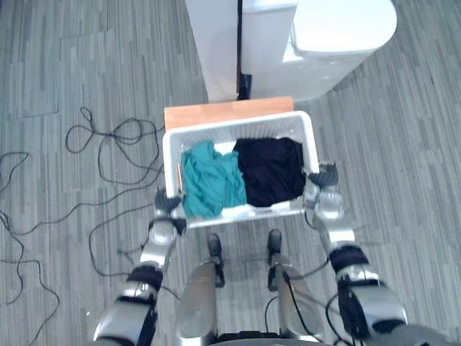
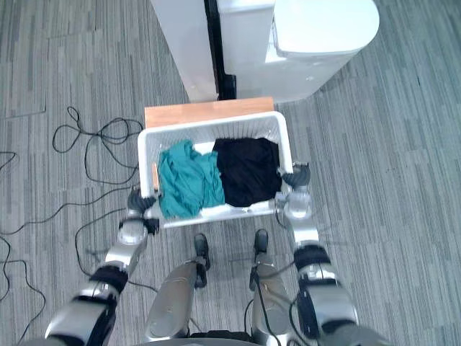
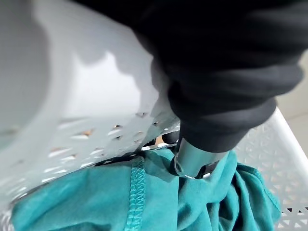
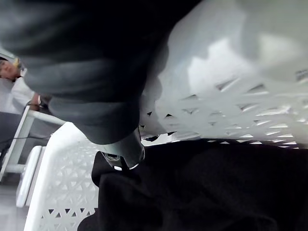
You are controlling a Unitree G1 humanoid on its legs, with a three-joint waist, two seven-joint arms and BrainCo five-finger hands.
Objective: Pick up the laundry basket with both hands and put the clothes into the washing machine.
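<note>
- The laundry basket [image 1: 238, 124] sits before the robot, its far end over a wooden table [image 1: 227, 113]. A teal garment [image 1: 210, 180] and a black garment [image 1: 270, 169] lie inside it.
- The left hand [image 1: 167, 202] and right hand [image 1: 323, 176] are each clamped on a side rim, thumb hooked inside.
- The grasp looks made. I cannot tell whether the basket is lifted, and the loading is not yet done.
- The washing machine [image 1: 338, 43] stands beyond the table. Its lid looks closed, which would block the loading.
</note>
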